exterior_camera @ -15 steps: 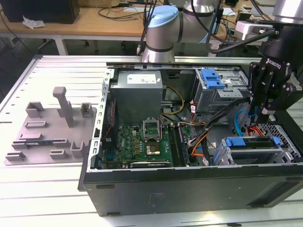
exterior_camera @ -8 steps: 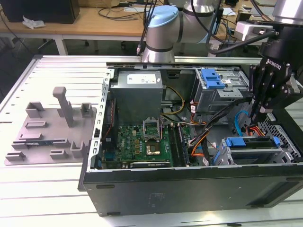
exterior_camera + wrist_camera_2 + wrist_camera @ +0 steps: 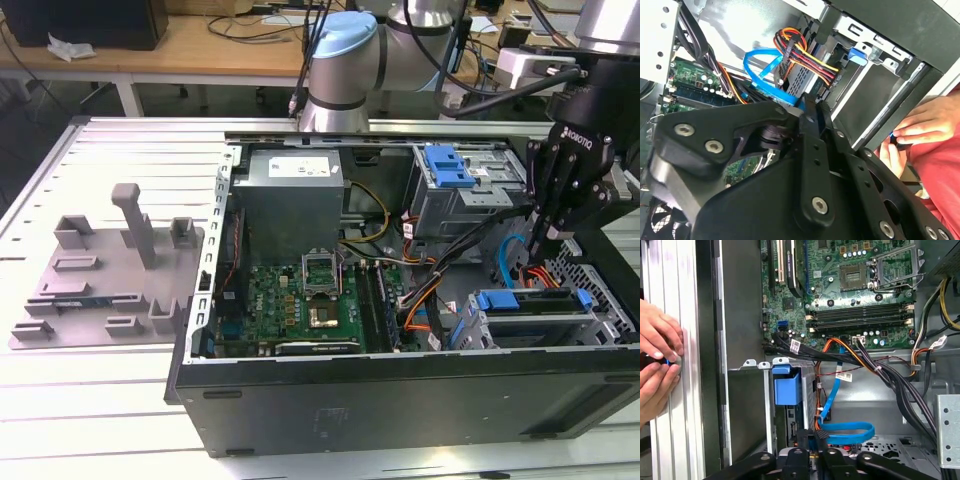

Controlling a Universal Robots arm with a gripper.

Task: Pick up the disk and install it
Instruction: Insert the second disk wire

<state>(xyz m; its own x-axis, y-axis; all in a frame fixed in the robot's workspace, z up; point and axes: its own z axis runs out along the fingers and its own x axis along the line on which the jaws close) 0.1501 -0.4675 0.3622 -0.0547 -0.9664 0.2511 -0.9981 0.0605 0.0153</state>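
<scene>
Hanging inside the open computer case (image 3: 400,385), my pincer (image 3: 545,240) points down near the corner on the exterior view's right, with its two fingers only part shut; both wrist views show the tips (image 3: 812,107) (image 3: 820,437) as one narrow black pair. Just below and beside the pincer sits the drive cage (image 3: 600,325), and the disk (image 3: 525,299) lies flat in its top slot, its blue frame facing up. I am close above the disk but apart from it. A thin blue cable (image 3: 845,432) loops just past my fingertips, also seen in the second wrist view (image 3: 760,65), next to a bundle of red, yellow and black wires (image 3: 805,55). The green circuit board (image 3: 300,300) covers the case floor toward the exterior view's left. Outside the case, a person's hands (image 3: 657,365) are over the slatted desk, pinching a small blue item; the second wrist view shows them too (image 3: 920,130). A grey moulded tray (image 3: 100,270) lies on the slatted metal desk (image 3: 100,400), close beside the case on the exterior view's left.
</scene>
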